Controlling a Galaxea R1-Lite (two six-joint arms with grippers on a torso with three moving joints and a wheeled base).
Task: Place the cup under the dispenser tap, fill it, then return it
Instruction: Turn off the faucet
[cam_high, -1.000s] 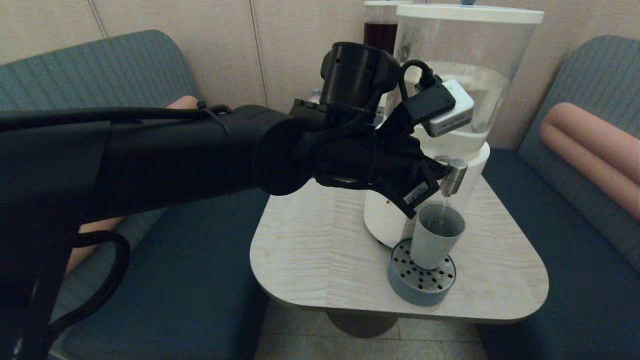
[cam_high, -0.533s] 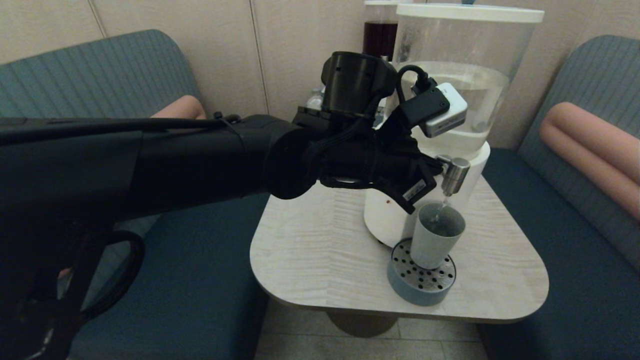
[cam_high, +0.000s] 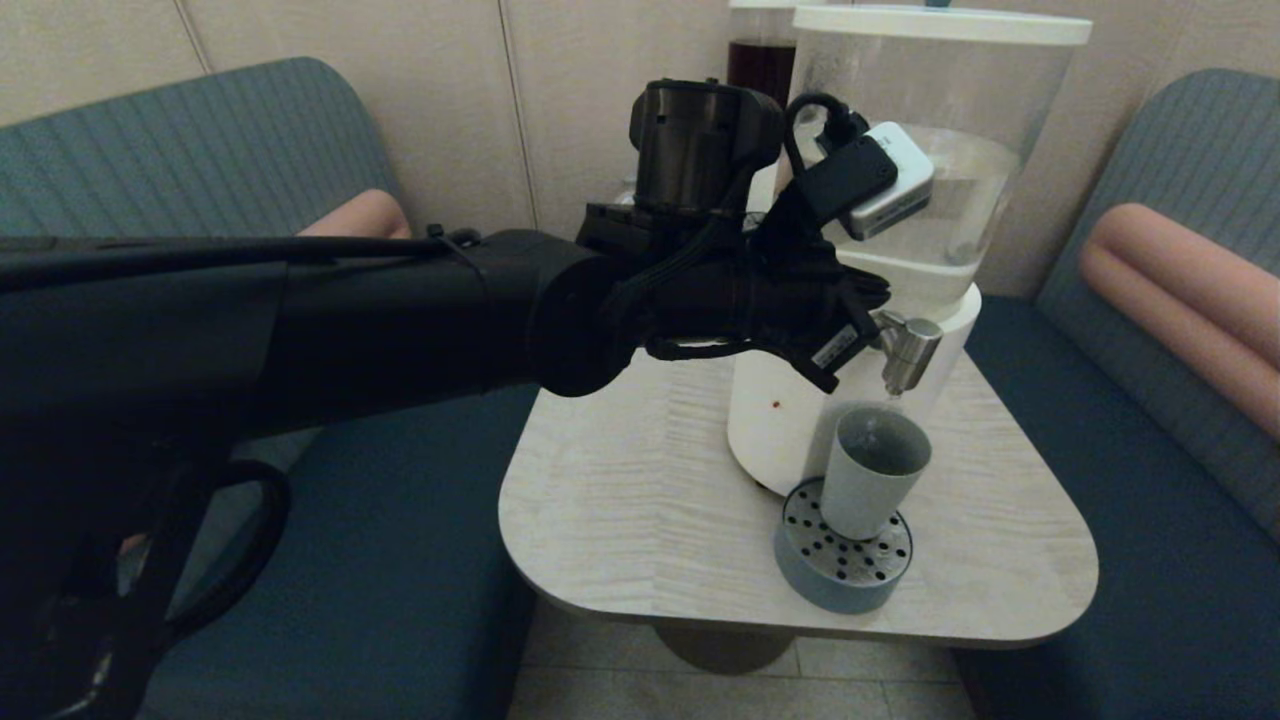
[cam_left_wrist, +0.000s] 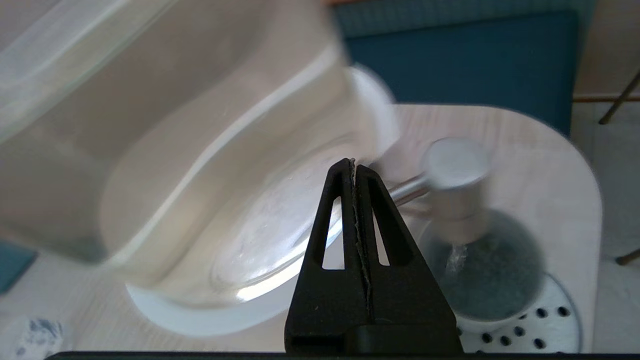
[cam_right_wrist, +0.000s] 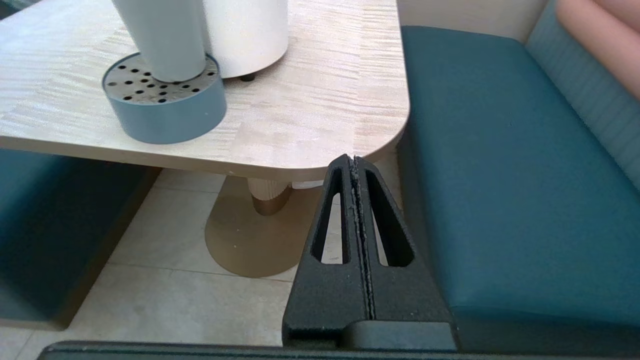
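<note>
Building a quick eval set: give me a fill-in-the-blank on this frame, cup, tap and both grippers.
1. The cup stands on the perforated ____.
2. The dispenser tap is directly ____ the cup's open mouth.
3. The left gripper, beside the tap, has its fingers ____.
4. The right gripper hangs below the table edge, fingers ____.

Missing words: drip tray; above; shut; shut

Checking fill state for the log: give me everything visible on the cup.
The cup is a plain grey-blue tapered tumbler, matte, with no handle. It stands upright on the round perforated drip tray, directly beneath the steel dispenser tap. Its mouth is open, and a thin stream runs from the tap into liquid already inside; the level is unclear. Nothing grips it: the left hand, shut, is up beside the tap.
</note>
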